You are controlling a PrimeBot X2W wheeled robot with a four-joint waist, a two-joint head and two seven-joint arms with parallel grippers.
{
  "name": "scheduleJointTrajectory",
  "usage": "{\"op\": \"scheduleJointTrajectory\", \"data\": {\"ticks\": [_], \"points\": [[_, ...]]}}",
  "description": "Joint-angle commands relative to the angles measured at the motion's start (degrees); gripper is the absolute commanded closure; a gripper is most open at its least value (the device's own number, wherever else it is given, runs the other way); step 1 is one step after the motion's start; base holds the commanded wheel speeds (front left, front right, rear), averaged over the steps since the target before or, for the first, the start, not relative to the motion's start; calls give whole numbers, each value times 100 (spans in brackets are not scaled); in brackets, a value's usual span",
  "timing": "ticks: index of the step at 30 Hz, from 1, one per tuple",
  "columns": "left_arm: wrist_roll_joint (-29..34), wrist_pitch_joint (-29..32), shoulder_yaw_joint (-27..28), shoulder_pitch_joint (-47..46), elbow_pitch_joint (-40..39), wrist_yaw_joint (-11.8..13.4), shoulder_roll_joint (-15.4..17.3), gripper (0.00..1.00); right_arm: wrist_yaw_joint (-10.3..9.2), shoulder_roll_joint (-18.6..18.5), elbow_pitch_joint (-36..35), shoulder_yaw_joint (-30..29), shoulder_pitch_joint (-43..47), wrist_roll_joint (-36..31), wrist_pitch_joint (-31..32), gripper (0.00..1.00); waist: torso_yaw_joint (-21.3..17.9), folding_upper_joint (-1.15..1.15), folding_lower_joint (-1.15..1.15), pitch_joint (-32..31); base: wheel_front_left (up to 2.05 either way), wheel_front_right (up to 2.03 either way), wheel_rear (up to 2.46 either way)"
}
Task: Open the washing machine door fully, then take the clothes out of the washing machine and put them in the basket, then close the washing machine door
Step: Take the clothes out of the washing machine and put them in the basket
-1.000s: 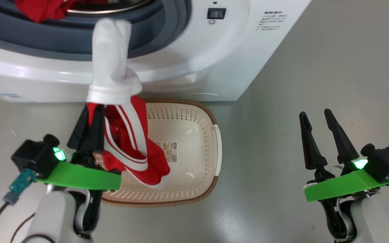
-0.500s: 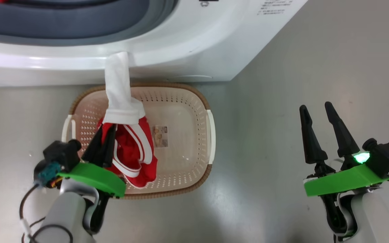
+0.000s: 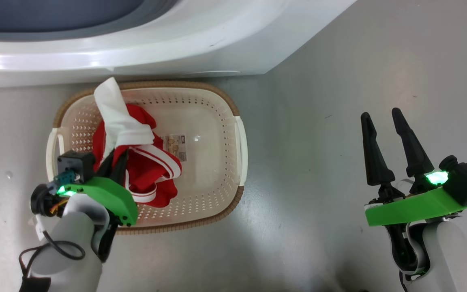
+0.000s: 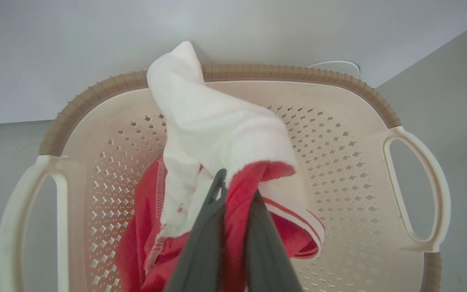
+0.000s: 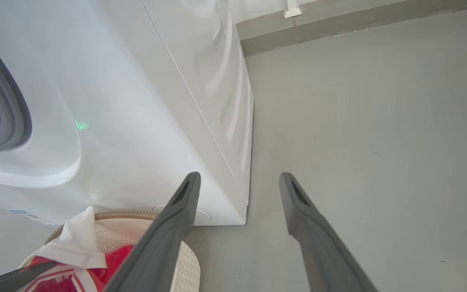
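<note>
no legible text: the sticker [image 3: 175, 147] on the basket [image 3: 201, 101] floor, centre-left of frame, is too small to read.

Grey floor [image 3: 339, 81] is showing a glossy sheen and carrying a few small dark specks. Right wrist view: a darker grey skirting strip [image 5: 359, 24] is running along its far edge, a small white fitting [image 5: 291, 11] sitting just above.

the smooth pale grey floor [image 3: 339, 81] carries the big white boxy washing machine [image 3: 201, 48] and, just in front of its base, the cream rounded-rectangular perforated plastic basket [image 3: 213, 170] with a brown woven-look rim and white side handles, standing upright.
</note>
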Motion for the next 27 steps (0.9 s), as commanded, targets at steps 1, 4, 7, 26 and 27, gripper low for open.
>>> {"op": "scheduleJointTrajectory", "data": {"ticks": [1,4,7,26,27], "points": [[-58,-30,96,13,40,4,220,100,36,-9,-143,124,14,40,-37,0,-21,0,0,22,0,0,0],[-136,-30,19,-97,243,4,231,68,36,-9,-140,118,25,32,-37,0,-14,0,0,9,0,0,0],[-206,-30,-8,-142,319,3,246,12,36,-9,-112,104,29,13,-37,0,10,0,0,-40,0,0,0],[-269,-30,416,457,-396,3,246,0,36,-9,133,76,216,-136,-37,0,194,0,0,-986,0,0,0],[-247,-30,478,514,-486,3,238,0,36,-9,146,70,239,-147,-37,0,209,0,0,-1058,0,0,0]]}}
